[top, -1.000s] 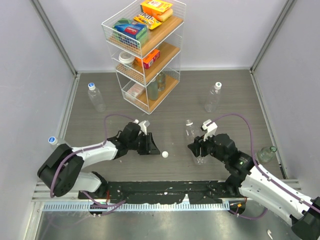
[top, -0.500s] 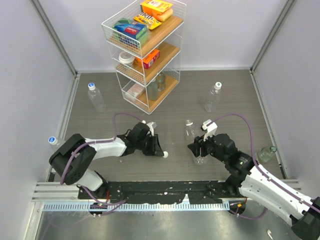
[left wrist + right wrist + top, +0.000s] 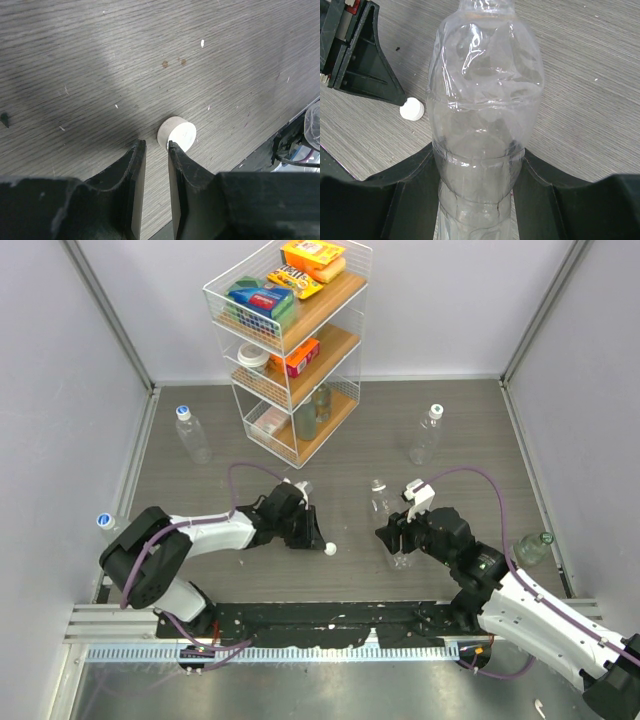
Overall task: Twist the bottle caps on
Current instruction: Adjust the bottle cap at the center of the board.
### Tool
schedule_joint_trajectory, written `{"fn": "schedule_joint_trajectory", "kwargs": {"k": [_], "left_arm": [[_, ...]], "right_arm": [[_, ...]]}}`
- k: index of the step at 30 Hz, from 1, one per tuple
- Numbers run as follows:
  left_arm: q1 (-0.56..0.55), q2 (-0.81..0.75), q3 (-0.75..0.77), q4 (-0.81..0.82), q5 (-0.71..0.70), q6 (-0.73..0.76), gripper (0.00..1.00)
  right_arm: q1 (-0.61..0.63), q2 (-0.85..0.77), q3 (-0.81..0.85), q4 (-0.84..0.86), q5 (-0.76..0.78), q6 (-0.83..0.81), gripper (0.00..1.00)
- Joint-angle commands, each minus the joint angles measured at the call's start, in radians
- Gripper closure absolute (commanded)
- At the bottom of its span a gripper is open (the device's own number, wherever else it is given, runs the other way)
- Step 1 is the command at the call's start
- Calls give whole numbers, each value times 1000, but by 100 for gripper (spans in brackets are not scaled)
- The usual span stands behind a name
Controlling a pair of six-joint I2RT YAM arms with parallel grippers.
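Observation:
A small white bottle cap (image 3: 176, 134) (image 3: 329, 550) lies flat on the grey table. My left gripper (image 3: 155, 145) (image 3: 314, 539) is low over the table just left of it. Its jaws stand a narrow gap apart with only bare table between them. The right fingertip (image 3: 172, 147) touches the cap's near edge. A clear, uncapped bottle (image 3: 485, 100) (image 3: 384, 508) is held tilted, and my right gripper (image 3: 477, 165) (image 3: 398, 542) is shut on its lower body. The same cap (image 3: 412, 109) shows to the left of that bottle in the right wrist view.
A wire rack (image 3: 290, 340) with boxes stands at the back. Capped bottles stand at the back left (image 3: 192, 435), back right (image 3: 426, 437) and against the left wall (image 3: 108, 524). Another bottle (image 3: 532, 548) stands by the right wall. The black base rail (image 3: 330, 618) runs along the near edge.
My left gripper has slid right up to the cap and its jaws have narrowed. The cap, the right gripper and its bottle have not moved.

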Motion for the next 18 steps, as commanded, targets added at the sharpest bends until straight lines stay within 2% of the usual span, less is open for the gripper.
{"fn": "schedule_joint_trajectory", "kwargs": {"k": [1,9,18], "left_arm": [[-6,16,14,-63,-38,20,72],[-6,39,31,-183,-133,29,78],[-6,70,65,-338,-317,32,78]], "right_arm": [[2,-13,47,28,15,-5,74],[2,-18,46,25,21,-2,74],[2,-18,46,23,30,1,74]]}}
